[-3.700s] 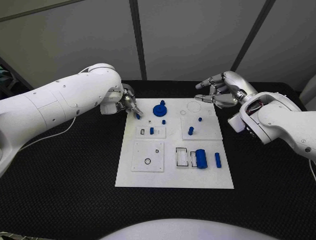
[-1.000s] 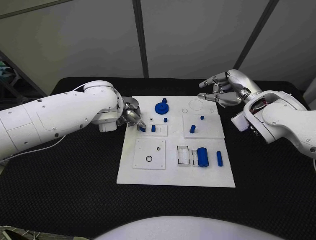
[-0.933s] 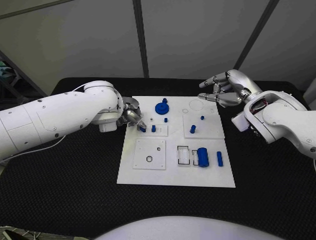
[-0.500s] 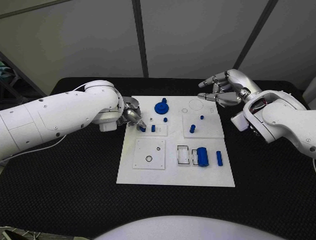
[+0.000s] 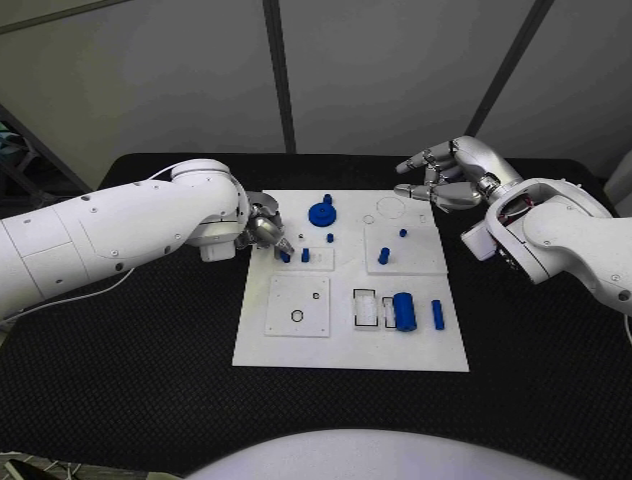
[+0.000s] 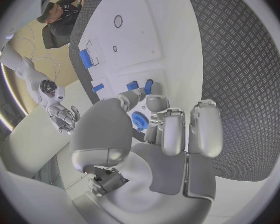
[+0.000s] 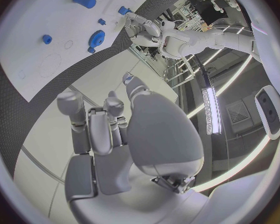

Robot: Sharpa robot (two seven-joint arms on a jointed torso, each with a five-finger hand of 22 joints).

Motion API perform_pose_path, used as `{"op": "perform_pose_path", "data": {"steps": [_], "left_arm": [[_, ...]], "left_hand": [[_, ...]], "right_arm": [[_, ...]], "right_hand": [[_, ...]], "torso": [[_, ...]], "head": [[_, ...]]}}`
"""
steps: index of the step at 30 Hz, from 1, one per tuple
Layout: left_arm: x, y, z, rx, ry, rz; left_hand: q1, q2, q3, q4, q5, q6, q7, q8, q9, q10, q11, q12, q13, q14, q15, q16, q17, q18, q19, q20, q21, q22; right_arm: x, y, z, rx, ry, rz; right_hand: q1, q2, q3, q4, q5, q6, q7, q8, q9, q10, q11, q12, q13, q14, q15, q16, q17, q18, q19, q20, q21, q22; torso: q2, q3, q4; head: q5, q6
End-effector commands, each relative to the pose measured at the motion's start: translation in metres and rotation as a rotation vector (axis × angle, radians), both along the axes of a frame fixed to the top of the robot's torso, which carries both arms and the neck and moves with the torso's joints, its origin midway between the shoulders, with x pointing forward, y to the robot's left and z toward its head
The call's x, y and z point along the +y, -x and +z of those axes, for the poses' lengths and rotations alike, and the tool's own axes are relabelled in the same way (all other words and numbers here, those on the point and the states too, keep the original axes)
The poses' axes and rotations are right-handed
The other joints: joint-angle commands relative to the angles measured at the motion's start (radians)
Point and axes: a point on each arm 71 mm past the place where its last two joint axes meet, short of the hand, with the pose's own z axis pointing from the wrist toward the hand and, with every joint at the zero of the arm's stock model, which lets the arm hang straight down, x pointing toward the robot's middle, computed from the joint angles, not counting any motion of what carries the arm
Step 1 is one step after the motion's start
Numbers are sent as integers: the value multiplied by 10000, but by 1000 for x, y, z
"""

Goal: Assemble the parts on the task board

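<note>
The task board (image 5: 349, 345) lies flat in the middle of the black bench (image 5: 114, 380), a white plate with small blue parts on it. Near its upper edge, centre of the frame, sits a blue gear (image 5: 321, 213) with a knob on top. Just below and left of it a short blue peg (image 5: 305, 256) stands in a small oblong panel, and to the right another blue peg (image 5: 383, 256) stands in a second panel, with a tiny blue stud (image 5: 400, 234) above it. Lower down, right of centre, a thick blue cylinder (image 5: 404, 311) lies beside a white slotted frame, and a slim blue bar (image 5: 436, 315) lies just to its right. A square white plate with a small ring hole (image 5: 296, 316) takes up the lower left of the board.

The left hand (image 5: 263, 225) reaches in from the left of the frame to the board's upper left corner. Its fingers (image 6: 167, 119) are drawn together, tips pointing down, pinching a small blue piece (image 5: 282, 254) just beside the left peg; the left wrist view shows blue at the tips.

The right hand (image 5: 446, 178) hovers above the board's upper right corner, well apart from the parts. Its fingers (image 7: 93, 122) are loosely curled and spread, with nothing held.
</note>
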Motion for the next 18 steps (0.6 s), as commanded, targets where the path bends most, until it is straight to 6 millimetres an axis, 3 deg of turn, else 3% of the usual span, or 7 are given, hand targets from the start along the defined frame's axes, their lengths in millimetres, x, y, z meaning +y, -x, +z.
{"op": "perform_pose_path", "data": {"steps": [1, 8, 18], "left_arm": [[2, 2, -8, 266, -258, 105], [4, 0, -8, 256, -298, 209], [6, -1, -8, 224, -323, 330]], "left_hand": [[-111, 69, 880, -1006, 13, 93, -11, 52, 19, 87, 8, 6, 28, 653, -70, -16, 931, -66, 154, -54, 44, 168], [-583, 85, -226, -656, -334, 365, -121, -30, 17, 207, -68, 65, 176, 654, -126, -15, 935, -93, 199, -105, 109, 278], [-875, 224, -1819, -135, -368, 549, -131, -228, -32, 201, -75, 80, 280, 653, -147, -20, 935, -99, 214, -139, 113, 335]], "right_arm": [[1, 0, 1, -9, -21, 93], [1, 0, 1, -12, -22, 87], [0, 0, 1, -18, -20, 67]], "right_hand": [[18, 41, 54, -3, 53, -75, -13, 43, -7, -31, -23, -66, -10, 312, -65, -51, -15, 127, -53, -37, -65, -9], [22, 40, 57, -3, 52, -75, -13, 47, -7, -32, -23, -71, -21, 311, -66, -63, -28, 128, -53, -38, -74, -18], [17, 38, 56, 1, 51, -76, -12, 48, -7, -39, -22, -81, -34, 311, -66, -68, -33, 129, -55, -39, -79, -25]], "torso": [[-3, -1, 3], [-4, 3, 12], [-5, 5, 4]], "head": [[-10, -12], [-10, -16], [-14, -8]]}}
